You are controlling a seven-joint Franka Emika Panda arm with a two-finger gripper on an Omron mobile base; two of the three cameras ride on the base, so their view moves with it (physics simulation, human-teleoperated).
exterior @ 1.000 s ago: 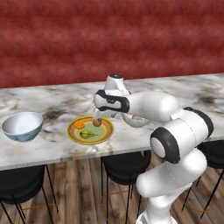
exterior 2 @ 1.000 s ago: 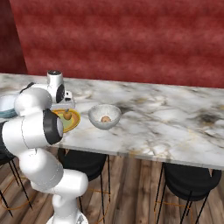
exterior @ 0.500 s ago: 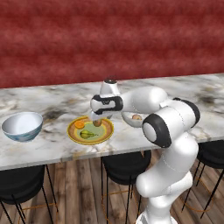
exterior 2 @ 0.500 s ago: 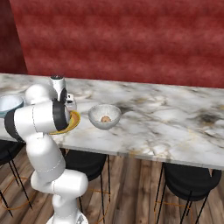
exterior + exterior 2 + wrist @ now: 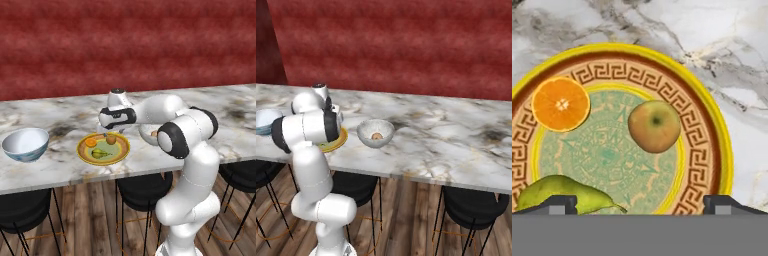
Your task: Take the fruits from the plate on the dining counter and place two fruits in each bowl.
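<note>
Marble dining counter (image 5: pixel 60 167) holds the plate (image 5: pixel 709 117) with three fruits left. One fruit (image 5: pixel 376 135) sits in the speckled bowl (image 5: pixel 375 134). The gripper (image 5: pixel 106 134) hovers above, jaws spread; next, lower onto the brown fruit (image 5: pixel 654 126).

Both base views flank the plate (image 5: pixel 103 149); hand view looks straight down.

Glossy white arm (image 5: pixel 187 150) with dark joint bands.
</note>
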